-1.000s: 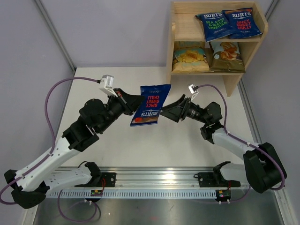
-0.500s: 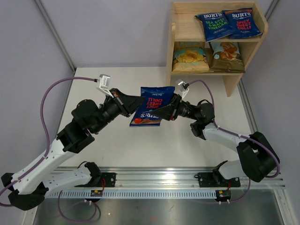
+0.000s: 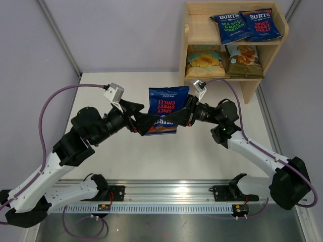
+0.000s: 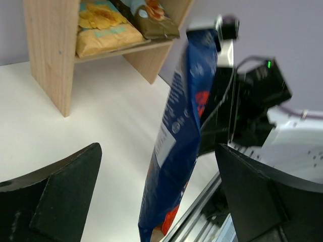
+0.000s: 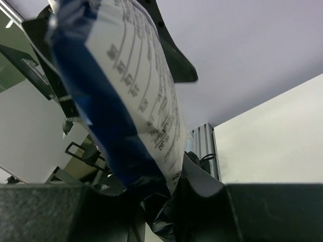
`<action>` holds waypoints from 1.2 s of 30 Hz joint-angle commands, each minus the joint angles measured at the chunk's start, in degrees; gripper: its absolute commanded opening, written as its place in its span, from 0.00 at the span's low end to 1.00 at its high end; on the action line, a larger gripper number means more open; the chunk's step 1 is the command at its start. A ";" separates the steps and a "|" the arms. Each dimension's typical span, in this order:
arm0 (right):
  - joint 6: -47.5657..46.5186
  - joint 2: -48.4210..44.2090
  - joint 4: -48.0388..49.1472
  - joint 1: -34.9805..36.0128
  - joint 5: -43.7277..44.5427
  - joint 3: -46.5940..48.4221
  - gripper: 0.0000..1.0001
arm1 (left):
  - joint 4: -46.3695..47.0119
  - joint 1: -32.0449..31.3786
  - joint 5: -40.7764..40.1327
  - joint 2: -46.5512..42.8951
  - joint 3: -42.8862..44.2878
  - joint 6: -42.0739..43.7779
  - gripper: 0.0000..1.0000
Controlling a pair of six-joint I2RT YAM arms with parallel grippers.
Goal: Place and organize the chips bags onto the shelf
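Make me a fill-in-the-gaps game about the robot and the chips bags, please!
1. The right pincer is shut on a dark ____ chips bag.
2. The left pincer stands ____, gripping nothing.
3. On the shelf, the top tier holds ____ BURTS bags.
4. The two tan bags lie on the ____ tier.
Missing words: blue; open; two; lower.

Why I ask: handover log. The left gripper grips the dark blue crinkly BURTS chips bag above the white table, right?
No: the right gripper grips the dark blue crinkly BURTS chips bag above the white table, per the right wrist view.
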 commanded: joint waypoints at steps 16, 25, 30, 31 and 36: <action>-23.57 -6.91 -47.45 0.11 -11.40 17.10 0.24 | 2.05 0.01 15.55 2.53 0.26 8.76 0.47; -24.63 -8.14 -47.45 0.11 -9.38 16.05 0.37 | 5.39 0.01 16.43 3.06 -0.70 6.12 0.15; -25.94 -10.07 -50.60 0.11 -4.75 15.70 0.57 | 7.77 0.01 14.86 0.87 -1.84 4.11 0.06; -26.38 -10.51 -51.48 0.11 -3.42 15.78 0.68 | 8.81 0.01 14.50 0.42 -2.46 3.75 0.06; -27.44 -14.72 -52.73 0.11 3.78 14.03 0.99 | 12.69 0.01 10.11 -2.47 -4.74 0.59 0.04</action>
